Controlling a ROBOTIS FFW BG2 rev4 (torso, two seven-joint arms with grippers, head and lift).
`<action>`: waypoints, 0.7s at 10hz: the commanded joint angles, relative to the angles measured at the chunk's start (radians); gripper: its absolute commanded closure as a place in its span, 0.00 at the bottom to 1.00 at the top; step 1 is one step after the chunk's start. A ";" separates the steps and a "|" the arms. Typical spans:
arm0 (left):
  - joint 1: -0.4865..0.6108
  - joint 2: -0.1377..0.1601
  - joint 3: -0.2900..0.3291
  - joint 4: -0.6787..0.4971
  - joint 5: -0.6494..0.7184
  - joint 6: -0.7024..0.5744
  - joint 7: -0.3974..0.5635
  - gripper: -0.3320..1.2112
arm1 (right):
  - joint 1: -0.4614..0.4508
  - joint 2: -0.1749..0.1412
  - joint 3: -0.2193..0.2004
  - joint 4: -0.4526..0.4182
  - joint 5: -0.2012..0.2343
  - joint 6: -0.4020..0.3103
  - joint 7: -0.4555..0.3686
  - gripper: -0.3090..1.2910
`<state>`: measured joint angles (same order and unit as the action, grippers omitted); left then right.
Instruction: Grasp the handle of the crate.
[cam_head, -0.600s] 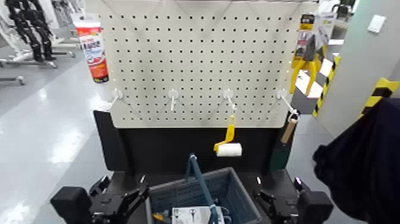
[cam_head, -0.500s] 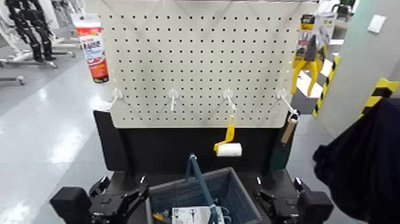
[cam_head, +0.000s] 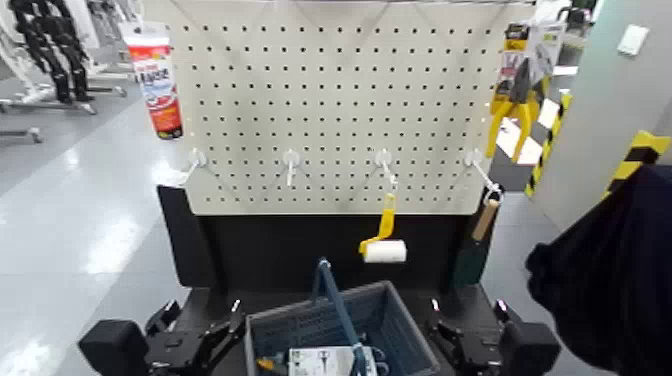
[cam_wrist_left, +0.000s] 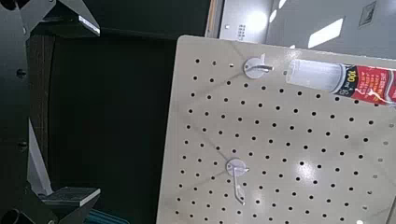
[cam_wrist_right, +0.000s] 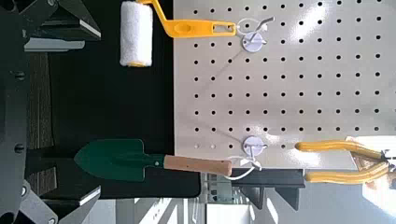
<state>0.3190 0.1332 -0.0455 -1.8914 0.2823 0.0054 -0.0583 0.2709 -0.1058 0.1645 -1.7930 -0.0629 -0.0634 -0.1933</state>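
The left gripper (cam_head: 215, 335) waits low beside the crate (cam_head: 400, 325), fingers (cam_wrist_left: 70, 196) apart and holding nothing. At centre, the grey-blue crate sits below the white pegboard (cam_head: 335, 105), its thin blue handle (cam_head: 335, 300) standing upright over a white packet (cam_head: 325, 360). To the right, the right gripper (cam_head: 455, 340) rests just off the crate's other side, fingers (cam_wrist_right: 61, 42) likewise spread and empty. On the board hang a tube (cam_head: 155, 80), a yellow paint roller (cam_head: 382, 240), a green trowel (cam_wrist_right: 140, 161) and yellow pliers (cam_head: 512, 105).
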 joint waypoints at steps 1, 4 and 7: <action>-0.031 0.000 0.004 -0.012 0.098 0.091 -0.038 0.28 | -0.002 0.000 0.003 0.001 0.000 0.000 0.000 0.28; -0.094 0.054 -0.016 -0.034 0.325 0.251 -0.074 0.28 | -0.004 0.000 0.004 0.001 0.000 0.005 0.000 0.28; -0.152 0.074 -0.002 -0.032 0.629 0.449 -0.083 0.28 | -0.006 0.000 0.006 0.003 -0.003 0.005 0.000 0.28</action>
<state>0.1794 0.2006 -0.0508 -1.9267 0.8481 0.4128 -0.1430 0.2654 -0.1063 0.1703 -1.7902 -0.0651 -0.0584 -0.1933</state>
